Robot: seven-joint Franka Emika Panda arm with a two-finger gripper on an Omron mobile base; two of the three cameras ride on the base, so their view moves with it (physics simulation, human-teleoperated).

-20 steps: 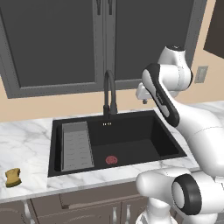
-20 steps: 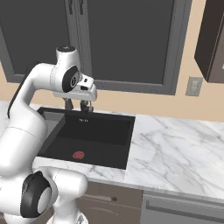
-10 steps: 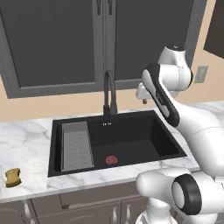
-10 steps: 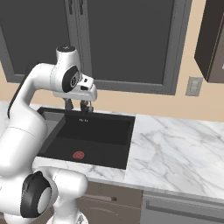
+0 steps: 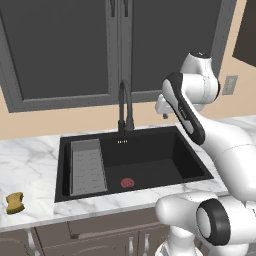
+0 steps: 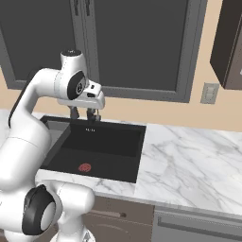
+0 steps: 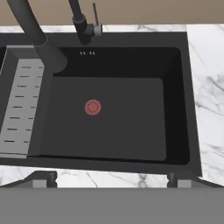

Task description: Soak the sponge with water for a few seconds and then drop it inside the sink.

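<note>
1. Kitchen wall was tan, with dark grey cabinet doors point(image 5: 65, 50) above a white marble bench point(image 6: 189, 160).
2. Black sink point(image 5: 187, 167) sat sunk into the bench, red-ringed drain point(image 5: 128, 183) on its floor, toward the front.
3. Grey ribbed rack point(image 5: 88, 166) lay along the sink's left side in the left base view; same rack ran down the left edge of the hand view.
4. Tall black arched faucet point(image 5: 124, 107) stood at the back rim of the sink, behind the middle of the basin. No stream could be made out under its spout.
5. Sponge point(image 5: 15, 202), small and yellow-brown, lay on the bench left of the sink, near the front edge, well apart from the basin and from the arm.
6. Gripper point(image 6: 83, 115) hung above the front part of the sink, just right of the faucet as seen from the left base view, pointing down.
7. Jaws stood wide, nothing between them; hand view looked straight down into the basin with the drain a little left of centre.
8. Fingertips point(image 7: 43, 178) showed far apart at the bottom corners of the hand view, over the front rim of the sink.
9. Wall outlet point(image 6: 209, 93) sat on the tan wall to the right, above the bench.
</note>
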